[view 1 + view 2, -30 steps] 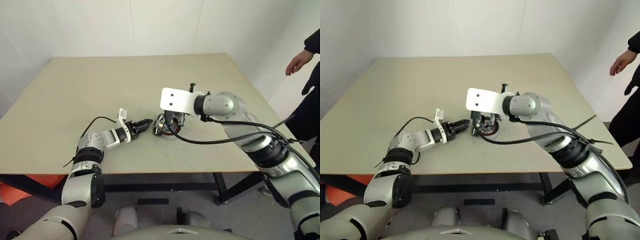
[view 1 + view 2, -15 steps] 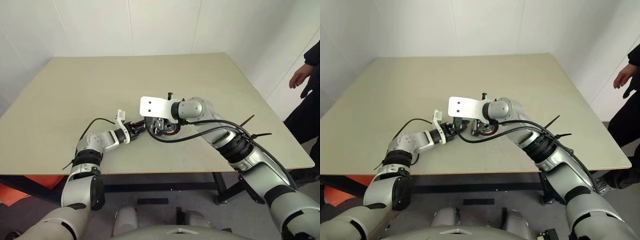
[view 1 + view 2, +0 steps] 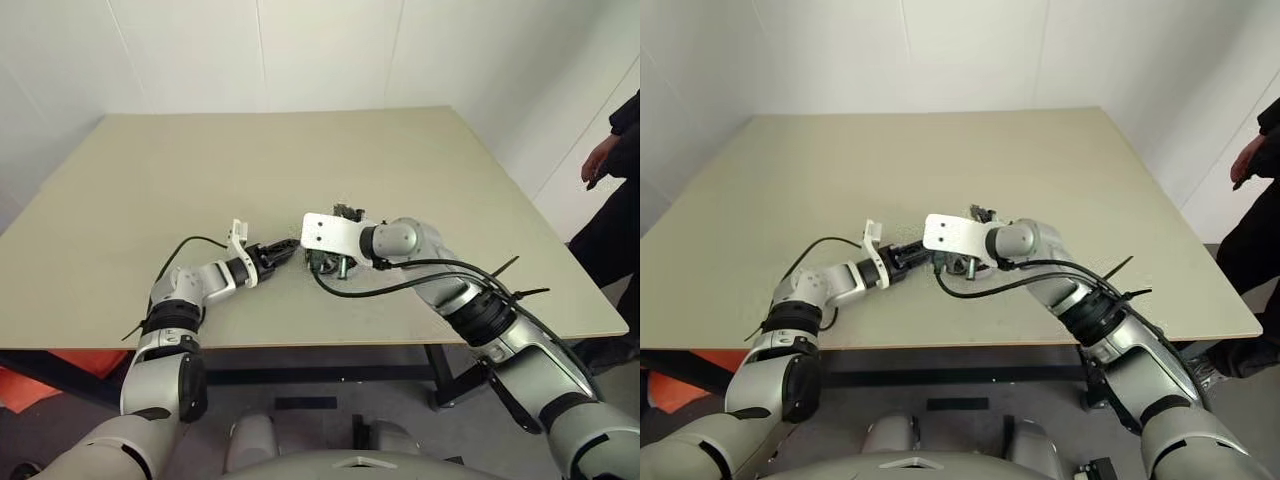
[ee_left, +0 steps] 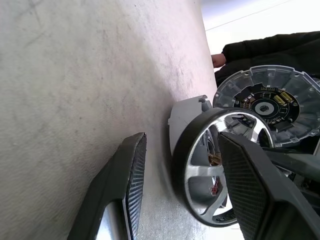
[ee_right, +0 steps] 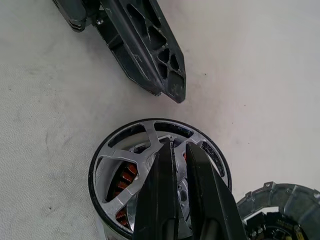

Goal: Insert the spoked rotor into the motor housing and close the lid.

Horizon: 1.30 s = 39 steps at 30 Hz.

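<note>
The spoked rotor (image 5: 120,150), a dark-rimmed wheel with silver spokes, leans tilted at the motor housing (image 5: 127,175), whose copper windings show through the spokes. My right gripper (image 5: 179,146) points down onto the rotor's middle, shut on a spoke near the hub. The lid (image 5: 280,210), a grey disc showing its inner circuit face, lies right beside the housing. My left gripper (image 4: 182,137) rests low on the table, open, its fingertips just short of the rotor's rim (image 4: 200,170). In the head views the right wrist's white plate (image 3: 328,232) covers most of the parts.
The beige table (image 3: 200,170) stretches far to the back and left of the parts. A black cable (image 3: 420,285) loops along my right arm near the front edge. A person (image 3: 612,160) in dark clothes stands past the table's right edge.
My right gripper has come down onto the rotor, close to the left gripper's tips. The left arm has kept still. The person's hand has dropped lower.
</note>
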### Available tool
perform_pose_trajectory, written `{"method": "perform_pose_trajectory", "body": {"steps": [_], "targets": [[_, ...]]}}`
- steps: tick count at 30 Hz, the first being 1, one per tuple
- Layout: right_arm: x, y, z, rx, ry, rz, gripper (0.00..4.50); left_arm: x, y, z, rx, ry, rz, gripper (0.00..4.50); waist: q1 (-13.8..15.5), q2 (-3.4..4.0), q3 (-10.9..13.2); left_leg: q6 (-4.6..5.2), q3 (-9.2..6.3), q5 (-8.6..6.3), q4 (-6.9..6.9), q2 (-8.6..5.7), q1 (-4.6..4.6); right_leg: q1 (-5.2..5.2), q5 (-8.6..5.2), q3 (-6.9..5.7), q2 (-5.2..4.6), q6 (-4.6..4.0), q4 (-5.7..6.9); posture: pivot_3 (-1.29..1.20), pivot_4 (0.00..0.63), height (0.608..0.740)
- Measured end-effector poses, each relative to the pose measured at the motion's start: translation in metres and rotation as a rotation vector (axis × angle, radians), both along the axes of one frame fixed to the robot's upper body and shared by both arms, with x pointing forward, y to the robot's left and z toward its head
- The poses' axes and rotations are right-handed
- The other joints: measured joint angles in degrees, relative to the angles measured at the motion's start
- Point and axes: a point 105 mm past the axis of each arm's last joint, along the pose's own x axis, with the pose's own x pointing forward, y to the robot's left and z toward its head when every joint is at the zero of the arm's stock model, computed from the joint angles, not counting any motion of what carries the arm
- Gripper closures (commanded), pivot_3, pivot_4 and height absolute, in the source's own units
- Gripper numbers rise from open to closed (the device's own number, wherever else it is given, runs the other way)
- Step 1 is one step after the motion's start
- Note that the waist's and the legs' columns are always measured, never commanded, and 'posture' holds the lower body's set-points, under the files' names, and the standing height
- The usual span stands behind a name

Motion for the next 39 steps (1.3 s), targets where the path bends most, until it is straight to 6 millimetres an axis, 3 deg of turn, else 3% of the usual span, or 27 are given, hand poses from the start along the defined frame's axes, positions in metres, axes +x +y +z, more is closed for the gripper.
{"method": "perform_pose_trajectory", "body": {"steps": [18,31,39], "targets": [[0.002,-0.02,0.005,-0.017,-0.015,-0.059,4.12,0.001,-0.001,0.0,0.002,0.002,-0.005,2.07,0.04,0.0,0.0,0.01,0.0,0.0,0.01,0.0,0.03,0.03,0.01,0.0,0.0,-0.01,-0.01,0.0,0.0,0.74],[0.004,-0.05,0.001,-0.051,-0.009,-0.129,4.12,0.0,-0.003,-0.001,0.007,-0.001,-0.012,2.07,0.09,0.0,0.0,0.02,0.0,-0.01,0.01,-0.01,0.02,0.03,0.01,0.0,-0.01,-0.01,-0.02,0.0,0.0,0.74],[0.0,-0.051,0.006,-0.037,-0.023,-0.135,4.12,0.0,-0.004,-0.001,0.008,-0.003,-0.016,2.07,0.15,0.0,0.0,0.06,0.0,-0.03,0.01,-0.01,0.01,0.03,0.01,0.0,-0.01,0.0,-0.03,0.0,0.0,0.74]]}}
